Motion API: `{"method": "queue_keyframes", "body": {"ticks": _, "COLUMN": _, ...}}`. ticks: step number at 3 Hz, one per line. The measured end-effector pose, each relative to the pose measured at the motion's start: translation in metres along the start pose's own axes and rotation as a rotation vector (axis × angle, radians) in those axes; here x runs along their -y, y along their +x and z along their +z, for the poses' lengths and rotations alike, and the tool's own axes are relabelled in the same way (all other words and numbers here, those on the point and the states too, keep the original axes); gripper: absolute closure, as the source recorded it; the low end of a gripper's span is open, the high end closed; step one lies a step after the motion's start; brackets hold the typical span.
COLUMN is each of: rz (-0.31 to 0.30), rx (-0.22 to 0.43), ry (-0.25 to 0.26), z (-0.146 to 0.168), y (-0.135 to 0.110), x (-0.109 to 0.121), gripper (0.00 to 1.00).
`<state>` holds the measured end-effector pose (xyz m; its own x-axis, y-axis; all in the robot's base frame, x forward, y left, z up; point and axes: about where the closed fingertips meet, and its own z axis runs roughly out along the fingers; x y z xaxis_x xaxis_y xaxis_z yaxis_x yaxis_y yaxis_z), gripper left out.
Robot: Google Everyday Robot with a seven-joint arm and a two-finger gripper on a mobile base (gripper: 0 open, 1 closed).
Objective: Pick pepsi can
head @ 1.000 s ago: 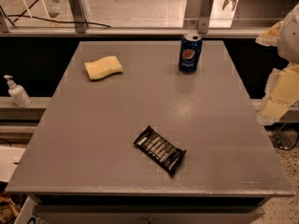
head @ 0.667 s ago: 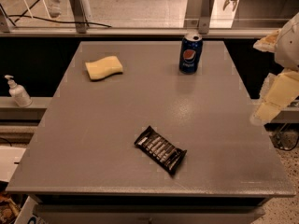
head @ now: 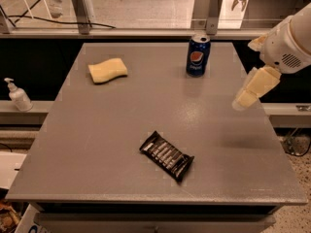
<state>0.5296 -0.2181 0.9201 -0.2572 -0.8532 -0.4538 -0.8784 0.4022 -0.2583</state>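
Observation:
The pepsi can is dark blue with a silver top and a round red-white-blue logo. It stands upright at the far edge of the grey table, right of centre. My gripper is cream-coloured and hangs from the white arm at the right. It is above the table's right side, to the right of the can and nearer the camera, apart from it. It holds nothing that I can see.
A flat black snack wrapper lies near the table's front middle. A yellow sponge lies at the far left. A white pump bottle stands on a ledge left of the table. Metal posts rise behind the can.
My arm and gripper have moved left, from beside the table's right edge to over its right side. The can, wrapper and sponge have not moved.

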Motion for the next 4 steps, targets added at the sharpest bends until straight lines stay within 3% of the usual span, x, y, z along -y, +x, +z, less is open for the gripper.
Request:
{"method": "queue_keyframes", "body": {"ticks": 2, "rz": 0.119, "rx": 0.163, "ry": 0.004, "z": 0.061, "y": -0.026, "x": 0.059, "gripper": 0.00}}
{"method": "queue_keyframes", "body": {"ticks": 4, "rz": 0.144, "rx": 0.199, "ry": -0.001, "z": 0.071, "y": -0.025, "x": 0.059, "gripper": 0.00}}
